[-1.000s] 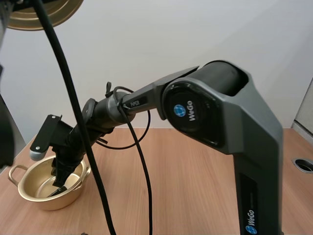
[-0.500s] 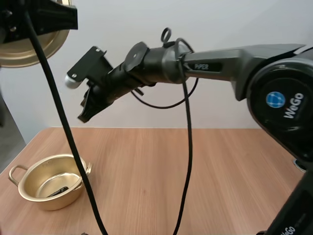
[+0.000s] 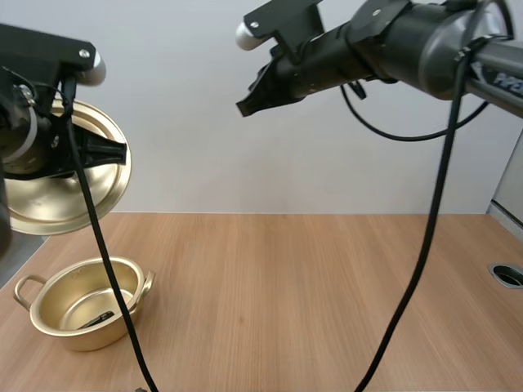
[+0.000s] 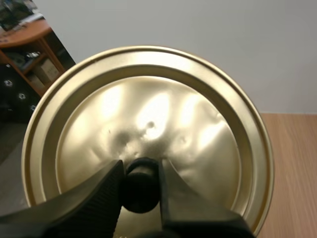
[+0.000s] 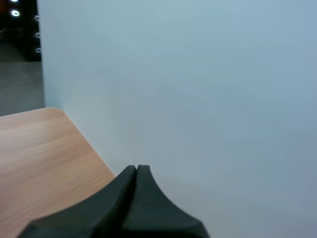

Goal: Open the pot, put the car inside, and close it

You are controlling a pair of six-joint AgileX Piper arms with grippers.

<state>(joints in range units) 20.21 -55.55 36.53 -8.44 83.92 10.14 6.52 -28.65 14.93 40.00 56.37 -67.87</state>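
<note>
The gold pot stands open at the table's front left, a small dark car lying on its bottom. Its gold lid hangs tilted in the air above the pot. My left gripper is shut on the lid's black knob, pinched between the fingers against the lid. My right gripper is high above the table's middle, far from the pot. Its fingers lie together as one wedge, holding nothing.
The wooden table stretches bare to the right of the pot. A round metal grommet sits at its far right edge. A table corner against the white wall shows beyond the right gripper.
My right gripper has lifted out of the pot and swung up and to the right, leaving the car inside. The left arm has brought the lid lower, closer over the pot.
</note>
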